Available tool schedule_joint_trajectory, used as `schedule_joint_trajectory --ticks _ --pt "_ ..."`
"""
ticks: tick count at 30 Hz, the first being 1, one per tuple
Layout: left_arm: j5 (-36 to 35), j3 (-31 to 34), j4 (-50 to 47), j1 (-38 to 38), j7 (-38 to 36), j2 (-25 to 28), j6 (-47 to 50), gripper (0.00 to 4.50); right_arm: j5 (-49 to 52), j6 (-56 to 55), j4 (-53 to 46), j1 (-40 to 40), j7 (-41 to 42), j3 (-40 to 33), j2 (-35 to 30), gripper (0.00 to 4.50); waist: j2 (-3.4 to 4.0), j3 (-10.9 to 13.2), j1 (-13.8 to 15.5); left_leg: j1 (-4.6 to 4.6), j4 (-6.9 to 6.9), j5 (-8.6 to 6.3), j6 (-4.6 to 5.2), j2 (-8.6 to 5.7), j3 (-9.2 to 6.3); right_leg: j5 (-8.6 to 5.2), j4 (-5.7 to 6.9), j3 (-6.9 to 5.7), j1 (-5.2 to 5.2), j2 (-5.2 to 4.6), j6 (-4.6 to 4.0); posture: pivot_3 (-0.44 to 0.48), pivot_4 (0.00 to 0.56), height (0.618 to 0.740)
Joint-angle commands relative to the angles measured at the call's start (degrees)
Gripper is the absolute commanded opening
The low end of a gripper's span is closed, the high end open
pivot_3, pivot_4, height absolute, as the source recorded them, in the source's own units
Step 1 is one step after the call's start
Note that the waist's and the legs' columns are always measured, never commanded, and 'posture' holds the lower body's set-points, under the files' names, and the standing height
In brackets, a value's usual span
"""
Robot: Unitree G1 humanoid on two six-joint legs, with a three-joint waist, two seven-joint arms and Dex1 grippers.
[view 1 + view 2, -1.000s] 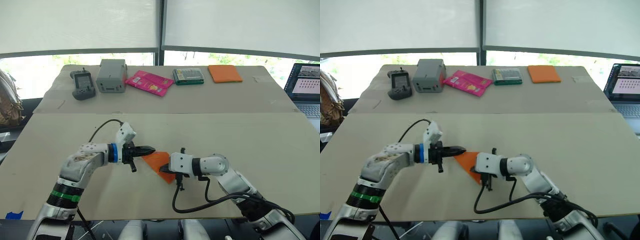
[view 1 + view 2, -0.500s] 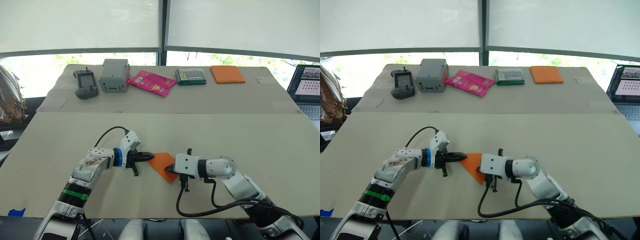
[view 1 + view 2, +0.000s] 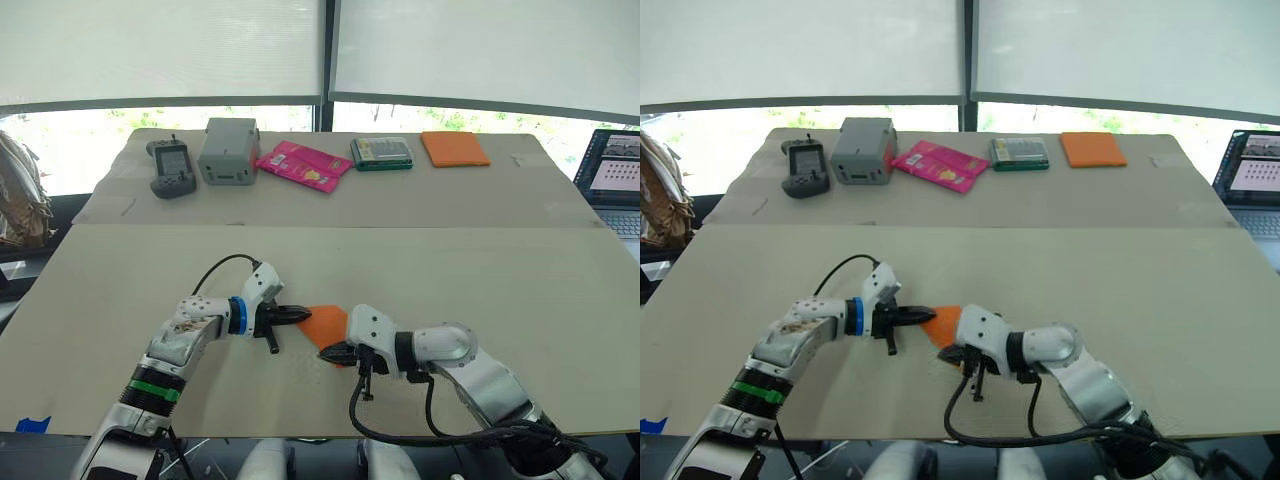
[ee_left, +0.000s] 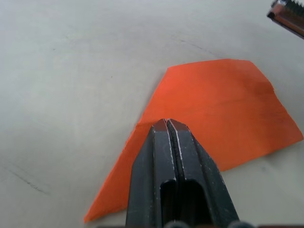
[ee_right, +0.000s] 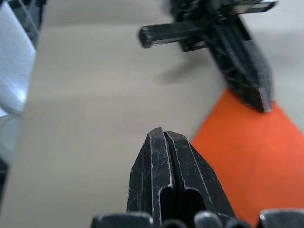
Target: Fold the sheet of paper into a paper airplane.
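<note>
The sheet of paper lies on the near table, bright orange and folded flat into a pointed wedge. My left gripper comes in from the left, shut. Its tip rests on top of the paper near the left edge, with orange showing on both sides of the fingers. My right gripper is shut too. It lies low at the paper's near corner, its tip over bare table just beside the orange edge. The right wrist view also shows the left gripper across the paper.
On the far table stand a handheld device, a grey box, a pink packet, a green box and an orange pad. A laptop sits at the right edge. Black cables loop from both wrists.
The right gripper has slid off the paper's right side toward its near corner, and that arm has swung closer to the front edge. The left gripper stays on the paper's left edge.
</note>
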Motion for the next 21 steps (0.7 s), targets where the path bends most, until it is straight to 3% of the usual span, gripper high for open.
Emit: schedule_joint_trajectory --ticks 1,9,16,21 --pt "1.42 -1.91 2.05 -1.99 -1.35 -1.32 -1.06 0.0 -2.48 1.19 -2.68 -0.81 -0.72 2.26 -3.07 0.03 -0.01 0.0 0.19 0.0 0.02 0.0 0.0 -0.04 0.0 0.0 -0.01 -0.01 0.02 -0.02 0.01 0.0 0.15 0.74" --pt "3.13 -2.51 3.72 -1.18 -4.18 0.09 -3.12 0.0 -8.54 3.15 -3.44 -1.4 -5.12 3.53 -8.03 0.03 -0.02 -0.01 0.08 -0.01 0.05 0.0 0.01 -0.08 -0.01 0.0 -0.01 -0.03 0.03 0.01 0.01 0.0 0.15 0.74" --pt "3.17 -2.11 2.77 -0.3 -4.46 0.92 -2.84 0.0 -12.49 -1.87 -0.56 -3.16 -5.97 3.03 -12.1 0.03 -0.04 -0.03 0.05 0.03 0.05 0.0 0.01 -0.02 0.0 -0.01 -0.02 -0.04 0.07 0.01 0.01 0.0 0.15 0.74" --pt "3.16 -1.48 3.55 -1.44 -3.85 0.5 -2.85 0.0 -8.97 -3.36 -0.91 -4.41 -5.1 0.15 -9.54 0.03 -0.04 -0.03 0.02 0.02 0.05 0.0 0.01 -0.01 0.01 0.0 -0.02 -0.04 0.07 0.03 0.01 0.0 0.15 0.74"
